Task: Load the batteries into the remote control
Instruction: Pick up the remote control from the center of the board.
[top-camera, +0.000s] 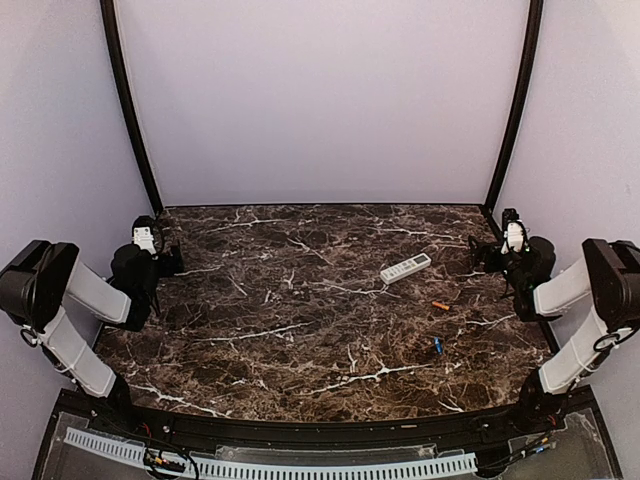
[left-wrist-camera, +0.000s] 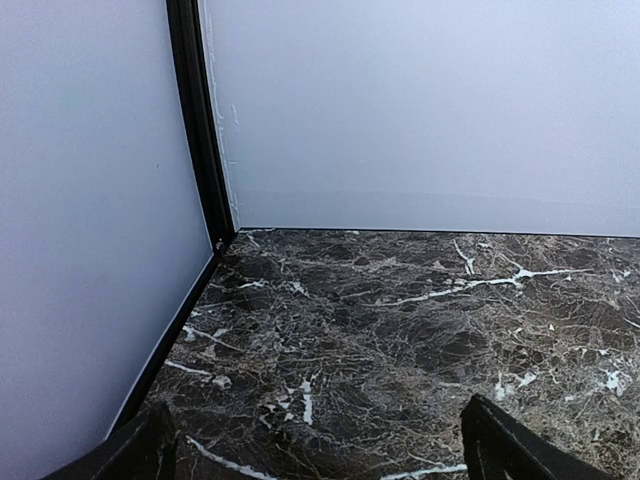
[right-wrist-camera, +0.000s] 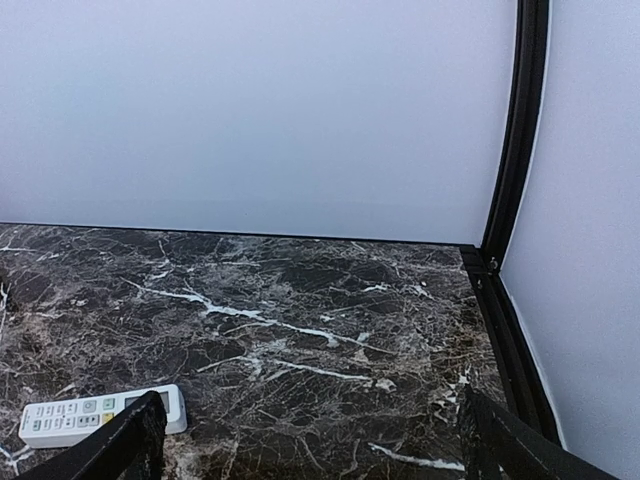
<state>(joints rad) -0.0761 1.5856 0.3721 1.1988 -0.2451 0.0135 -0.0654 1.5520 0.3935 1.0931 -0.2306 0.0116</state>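
The white remote control lies button side up on the dark marble table, right of centre; it also shows at the lower left of the right wrist view. The orange battery lies just in front of it and the blue battery nearer the front edge. My left gripper is open and empty at the far left. My right gripper is open and empty at the far right, right of the remote. In both wrist views the fingertips stand wide apart.
Pale walls with black corner posts enclose the marble table. A white slotted strip runs along the near edge below the arm bases.
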